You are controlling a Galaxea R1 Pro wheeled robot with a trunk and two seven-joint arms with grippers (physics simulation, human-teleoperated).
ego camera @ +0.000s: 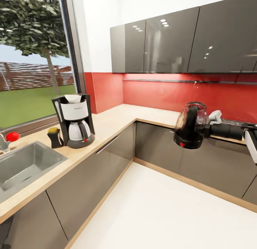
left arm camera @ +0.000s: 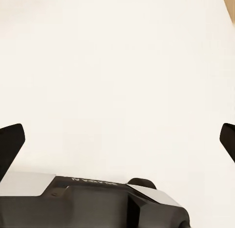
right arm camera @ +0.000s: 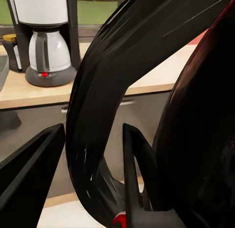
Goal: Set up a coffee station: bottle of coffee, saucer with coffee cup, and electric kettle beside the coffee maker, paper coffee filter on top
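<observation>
So the right gripper (right arm camera: 93, 179) is carrying the electric kettle (ego camera: 190, 124) through the air over the floor (ego camera: 160, 213), and its fingers (right arm camera: 29, 174) are clenched on either side of the kettle's black curved handle (right arm camera: 98, 115). Grabbing it by the handle makes sense to me, since the glass body would probably be too wide and slippery to pinch. It's hanging roughly upright, well apart from where it needs to end up.

That spot is over by the window (ego camera: 32, 59), where the coffee maker (ego camera: 74, 119) is sitting on the tabletop (ego camera: 114, 122). The paper filter (ego camera: 72, 98) looks like it's already poking out of the top, and the little dark bottle of coffee (ego camera: 55, 137) is standing just beside the machine, between it and the sink (ego camera: 25, 167). I'm not spotting a cup or saucer from here, so my guess is those aren't done yet.

The left gripper (left arm camera: 117, 139) is hanging with its fingers (left arm camera: 11, 139) spread wide and nothing in them, pointing down at bare floor. Looks like it's just being kept out of the way.

I'd say the free tabletop on the corner side of the machine is the obvious landing place.
</observation>
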